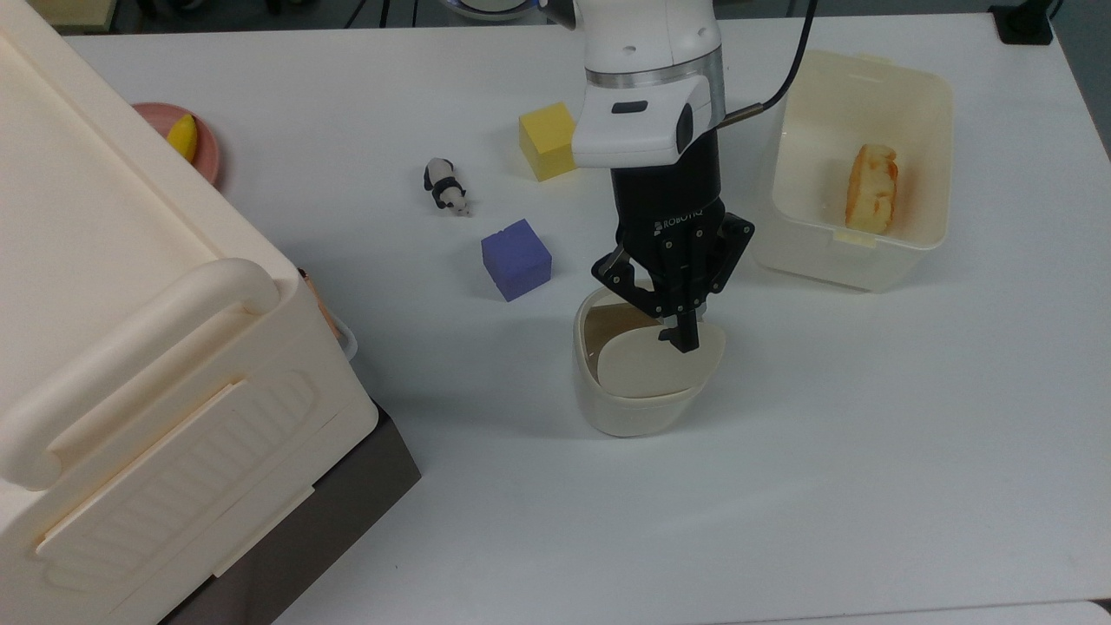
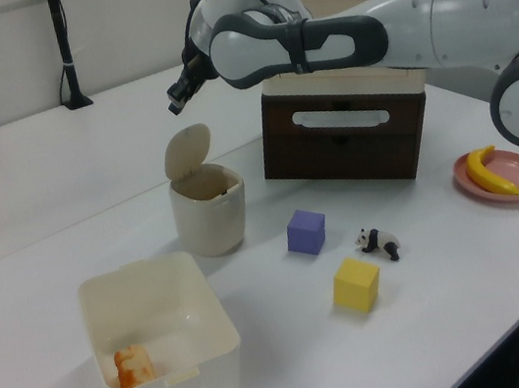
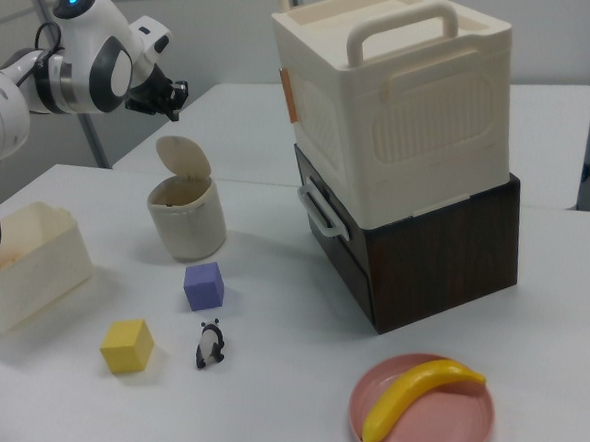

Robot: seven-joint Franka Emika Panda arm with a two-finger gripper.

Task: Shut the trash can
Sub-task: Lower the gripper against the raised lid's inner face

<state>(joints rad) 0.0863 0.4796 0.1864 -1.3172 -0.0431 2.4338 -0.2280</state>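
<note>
The trash can point(image 1: 629, 408) is a small cream bin near the table's middle, also seen in the left view point(image 2: 210, 217) and the right view point(image 3: 188, 233). Its beige lid point(image 1: 647, 369) stands upright and open point(image 2: 187, 151), so the dark inside shows. My gripper point(image 1: 686, 340) points down with its fingers shut on nothing. In the top view its tip overlaps the lid's upper edge. The left view shows the gripper point(image 2: 174, 99) hanging a little above the lid, apart from it, as does the right view point(image 3: 172, 100).
A purple cube point(image 1: 516, 259), a yellow cube point(image 1: 547, 141) and a panda figure point(image 1: 446, 185) lie on the top view's left of the can. A rectangular cream tub point(image 1: 903, 252) holds an orange piece. A big cream box point(image 1: 130, 347) and a banana plate point(image 1: 208, 156) stand further left.
</note>
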